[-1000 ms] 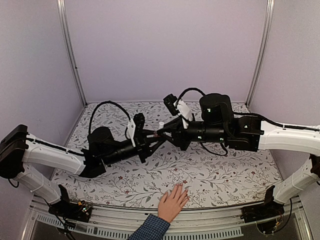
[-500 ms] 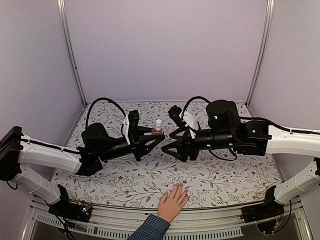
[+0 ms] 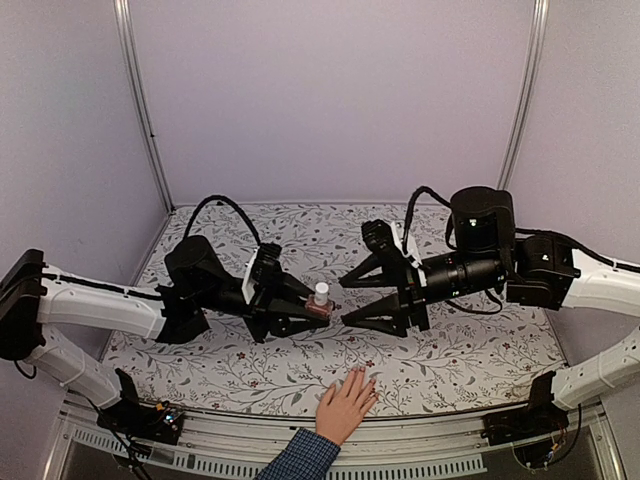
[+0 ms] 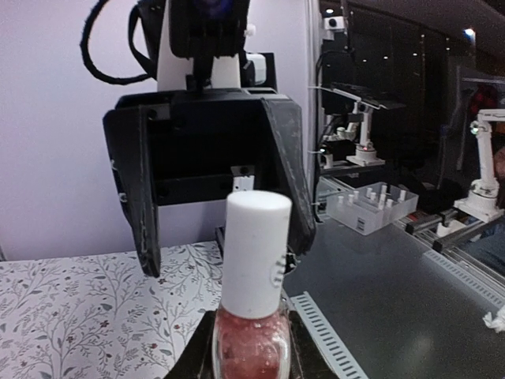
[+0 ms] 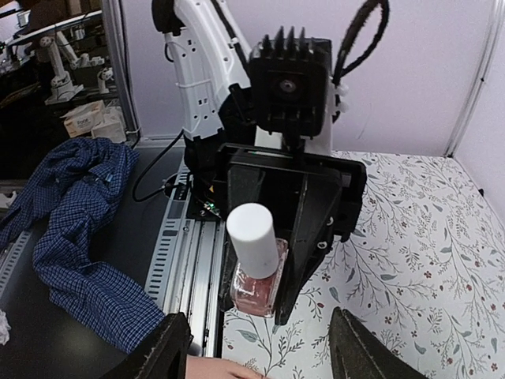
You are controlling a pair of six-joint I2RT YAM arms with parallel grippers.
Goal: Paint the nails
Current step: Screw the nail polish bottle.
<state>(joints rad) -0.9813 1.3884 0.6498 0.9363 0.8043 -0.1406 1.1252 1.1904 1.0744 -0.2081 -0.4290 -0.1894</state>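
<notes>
With the left gripper (image 3: 308, 314) clenched on the small pink glass bottle (image 3: 318, 309), centre the released right gripper (image 3: 345, 301) squarely on its white cylindrical cap (image 3: 321, 291) before closing — the nails (image 3: 364, 377) lie at the near edge, on the light-skinned hand (image 3: 345, 406).

Counter (image 3: 470, 350): layout.
- Bottle (image 3: 321, 294): upright, mid-counter, clamped at its base in the left claw (image 3: 314, 311), raised off the surface.
- Right claw (image 3: 344, 301): just right of the bottle, facing it, not touching.
- Hand (image 3: 347, 405): flat at the near edge, in front of the bottle, well apart; nails (image 3: 358, 372) at its far end.
</notes>
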